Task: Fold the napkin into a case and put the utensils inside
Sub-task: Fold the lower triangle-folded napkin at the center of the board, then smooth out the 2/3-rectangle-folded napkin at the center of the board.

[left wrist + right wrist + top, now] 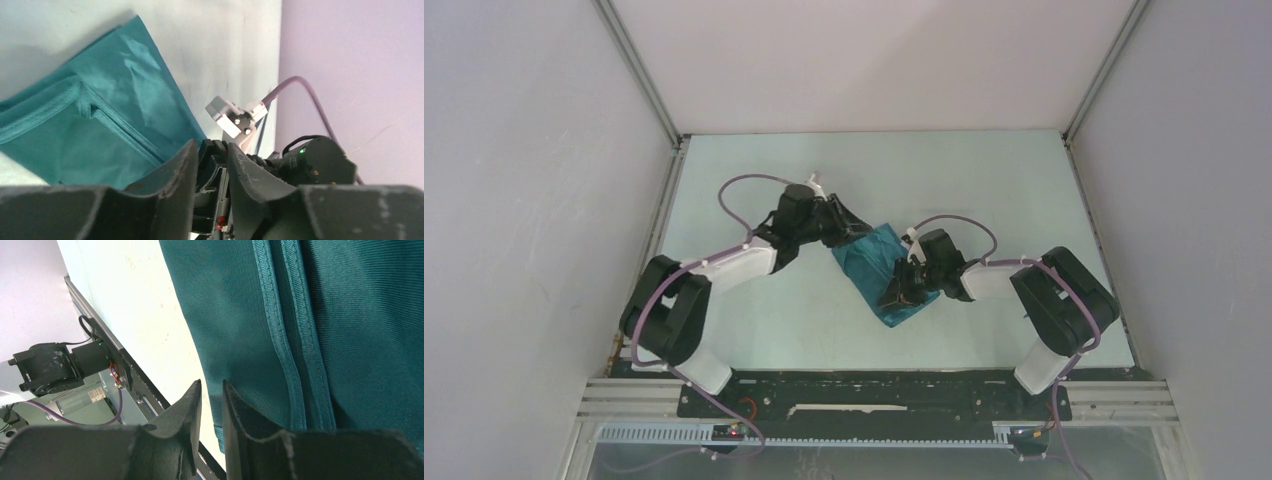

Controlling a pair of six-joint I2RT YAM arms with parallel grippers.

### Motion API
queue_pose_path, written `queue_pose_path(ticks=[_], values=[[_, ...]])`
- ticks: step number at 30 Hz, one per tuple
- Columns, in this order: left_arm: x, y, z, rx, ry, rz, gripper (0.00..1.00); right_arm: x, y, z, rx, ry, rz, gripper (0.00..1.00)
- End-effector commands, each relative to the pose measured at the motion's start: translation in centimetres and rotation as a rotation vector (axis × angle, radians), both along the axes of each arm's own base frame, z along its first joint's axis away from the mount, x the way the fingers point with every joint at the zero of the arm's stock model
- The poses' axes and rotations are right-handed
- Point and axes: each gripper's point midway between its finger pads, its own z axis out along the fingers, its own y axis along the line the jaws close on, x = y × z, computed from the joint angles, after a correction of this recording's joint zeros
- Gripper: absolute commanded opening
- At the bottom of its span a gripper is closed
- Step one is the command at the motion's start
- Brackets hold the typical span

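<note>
The teal napkin (876, 262) lies folded into a slanted oblong in the middle of the table, with hemmed edges showing on top (110, 115). My left gripper (846, 230) is at its far left corner. Its jaws (212, 145) stand apart with nothing between them and the cloth lies to their left. My right gripper (902, 292) hangs over the napkin's near end. Its jaws (211, 382) are a narrow gap apart, and the napkin's (300, 315) left edge on the table shows through that gap. No utensils are in view.
The pale table (764, 320) is walled in by grey panels on three sides. A black rail (874, 385) runs along the near edge between the arm bases. In the left wrist view the right arm's wrist (315, 160) sits close behind my left fingers.
</note>
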Motion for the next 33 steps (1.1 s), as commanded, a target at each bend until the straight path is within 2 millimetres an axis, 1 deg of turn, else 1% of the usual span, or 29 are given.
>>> queue_pose_path(ticks=[1,2,3,4,6,8,11,15,18,21,30,33], values=[[0.6,2.5,0.8,-0.154,-0.043,0.013,0.24,0.5,0.6,0.5,0.015,-0.04,-0.004,0.28],[1.0,2.6,0.7,-0.186,-0.043,0.016,0.15,0.5,0.6,0.5,0.018,-0.04,-0.003,0.28],[1.2,2.9,-0.2,-0.2,-0.024,0.027,0.06,0.4,0.6,0.5,0.017,-0.041,-0.001,0.28],[1.5,3.1,-0.8,-0.211,-0.012,0.042,0.01,0.5,0.6,0.4,0.015,-0.042,-0.003,0.28],[2.2,3.5,-2.0,-0.227,-0.002,0.068,0.0,0.5,0.6,0.5,0.014,-0.043,-0.004,0.28],[2.6,3.4,-3.1,-0.247,0.017,0.079,0.0,0.5,0.6,0.5,0.012,-0.045,-0.003,0.28],[3.2,2.8,-4.1,-0.284,0.024,0.076,0.0,0.4,0.6,0.6,0.011,-0.051,-0.001,0.29],[4.0,2.6,-5.4,-0.289,0.028,0.086,0.0,0.3,0.7,0.7,0.012,-0.055,0.003,0.32],[4.3,2.5,-6.3,-0.278,0.037,0.085,0.0,0.1,0.8,0.8,0.008,-0.058,0.009,0.34],[4.3,2.4,-7.8,-0.268,0.066,0.08,0.0,-0.2,1.0,1.0,0.007,-0.06,0.012,0.36],[4.8,1.6,-10.0,-0.276,0.107,0.061,0.0,-1.3,1.7,1.8,0.007,-0.063,0.031,0.42],[4.9,1.4,-10.3,-0.286,0.121,0.052,0.0,-0.6,0.8,2.6,0.012,-0.072,0.01,0.46]])
